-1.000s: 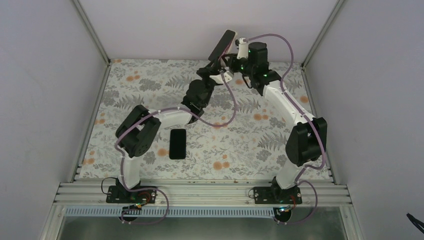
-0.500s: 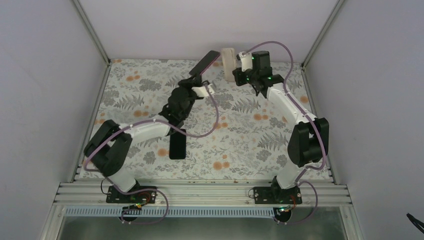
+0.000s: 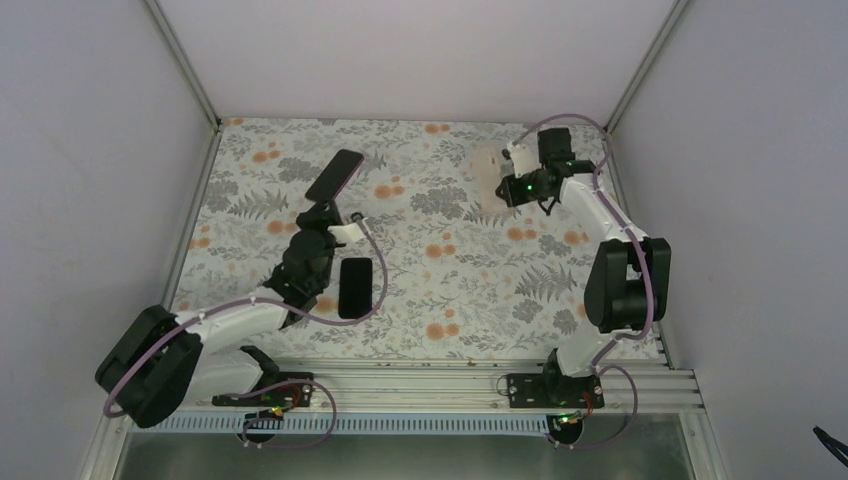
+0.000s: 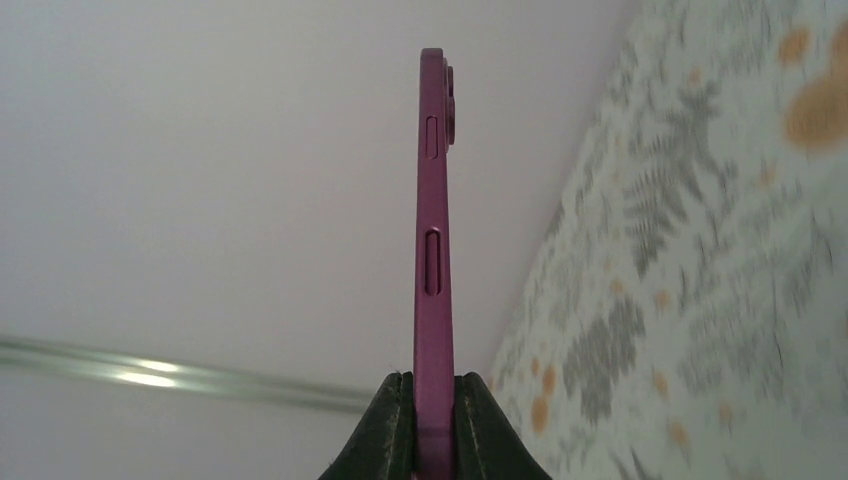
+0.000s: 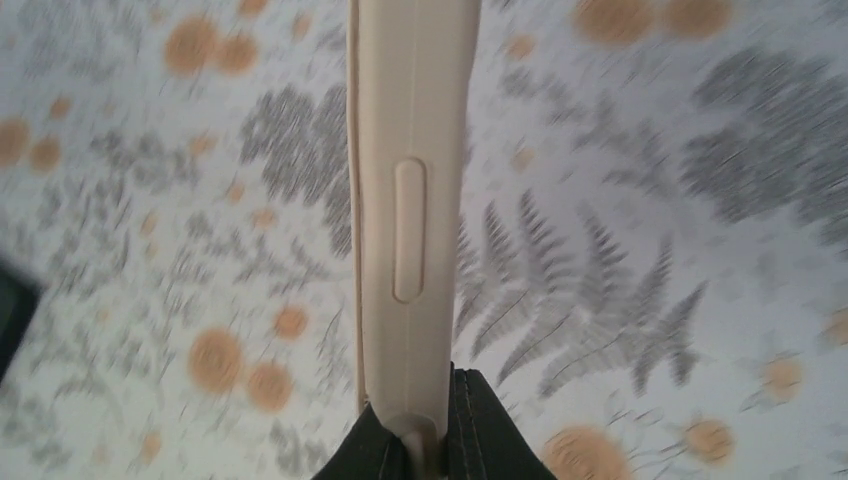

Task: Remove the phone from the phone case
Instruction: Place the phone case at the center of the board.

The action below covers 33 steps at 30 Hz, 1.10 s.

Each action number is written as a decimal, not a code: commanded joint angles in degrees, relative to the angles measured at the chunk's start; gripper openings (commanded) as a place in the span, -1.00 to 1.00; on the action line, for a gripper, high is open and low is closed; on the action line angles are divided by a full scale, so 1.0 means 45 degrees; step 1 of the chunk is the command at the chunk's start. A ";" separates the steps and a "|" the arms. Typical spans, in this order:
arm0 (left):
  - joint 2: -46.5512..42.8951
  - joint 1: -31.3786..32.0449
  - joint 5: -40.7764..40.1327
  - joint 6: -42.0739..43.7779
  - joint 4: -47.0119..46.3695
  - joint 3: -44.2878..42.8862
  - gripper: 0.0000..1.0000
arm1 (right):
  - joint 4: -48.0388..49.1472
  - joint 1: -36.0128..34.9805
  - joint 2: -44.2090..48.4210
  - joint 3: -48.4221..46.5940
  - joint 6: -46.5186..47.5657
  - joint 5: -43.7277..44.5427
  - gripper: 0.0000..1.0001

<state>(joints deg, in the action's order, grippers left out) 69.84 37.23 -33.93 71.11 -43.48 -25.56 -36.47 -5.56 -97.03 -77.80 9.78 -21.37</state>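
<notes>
Left gripper [image 4: 433, 405]: fingers [image 4: 385, 435] pinch the bottom end of the purple phone [image 4: 433, 250], which stands edge-on above them. Right gripper [image 5: 428, 405]: fingers [image 5: 488, 435] pinch the beige case [image 5: 410, 200], well apart from the phone. Black phone [image 3: 355, 288]: flat on the table [image 3: 450, 280].

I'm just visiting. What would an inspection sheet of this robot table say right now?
Surface: floral tabletop.
Job's things: magenta phone out of its beige case, held well apart.
Clutter: black phone-shaped slab flat beside the left arm.
Grippers: left gripper shut on the phone; right gripper shut on the case.
Cables: purple cables looped along both arms.
Surroundings: plain walls, metal rail in front.
</notes>
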 commanded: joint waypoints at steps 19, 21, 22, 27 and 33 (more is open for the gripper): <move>-0.0237 -0.1516 -0.1300 0.0399 0.0569 0.4883 -0.47 | -0.2460 0.0492 -0.0741 0.2485 0.2175 -0.1854 -0.84; -0.0416 -0.1502 -0.1013 0.0095 0.1428 0.4753 -0.08 | -0.2294 0.0562 -0.0835 0.2601 0.2102 -0.1617 -0.61; -0.0539 -0.1500 -0.0875 -0.0100 0.2040 0.4612 0.12 | -0.2159 0.0600 -0.0834 0.2643 0.2060 -0.1456 -0.47; -0.1458 -0.1369 0.0244 -0.0790 0.5328 0.3891 0.92 | -0.1750 0.0909 -0.0551 0.2477 0.1870 -0.0211 0.08; -0.3069 -0.1321 0.3192 -0.1452 1.1108 0.1982 1.00 | -0.2121 0.0874 0.0010 0.1290 0.2211 0.1050 0.31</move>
<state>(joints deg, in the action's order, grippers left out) 59.53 31.03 -29.21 67.46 -11.79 -10.70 -45.87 -1.85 -100.12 -67.42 18.46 -21.08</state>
